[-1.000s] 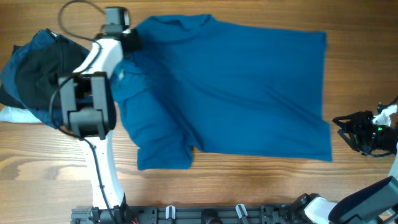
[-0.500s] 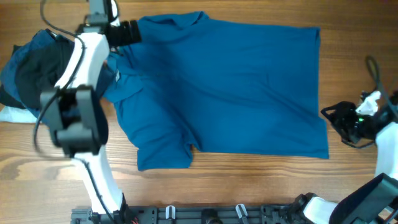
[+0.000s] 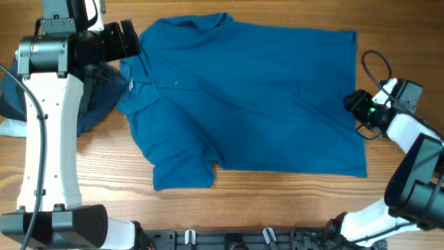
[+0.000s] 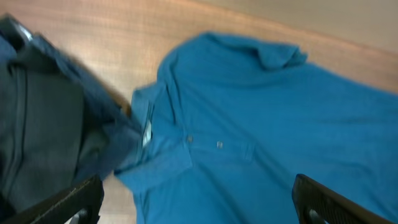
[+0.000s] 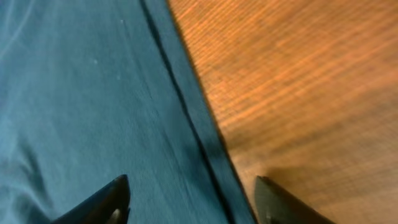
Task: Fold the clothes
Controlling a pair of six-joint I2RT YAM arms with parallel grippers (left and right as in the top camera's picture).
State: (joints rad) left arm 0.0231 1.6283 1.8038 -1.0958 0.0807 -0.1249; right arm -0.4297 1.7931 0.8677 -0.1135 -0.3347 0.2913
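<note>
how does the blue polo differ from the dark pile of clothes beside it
The polo shirt is mid-blue and spread flat across the wooden table; the dark pile is navy to near-black and bunched up. The polo shirt shows almost whole from overhead; the dark pile is mostly hidden there behind the left arm. Both are soft fabric lying on that table, and they touch.

Nothing here can be read: no writing, brand, number or sign. The only label in view is a small pale tag [image 4: 147,132] sewn inside the open neck of the blue shirt [image 3: 263,97], toward the far left of the scene. In both the overhead view and the left wrist view, it is too small and too blurred to show any print.
</note>
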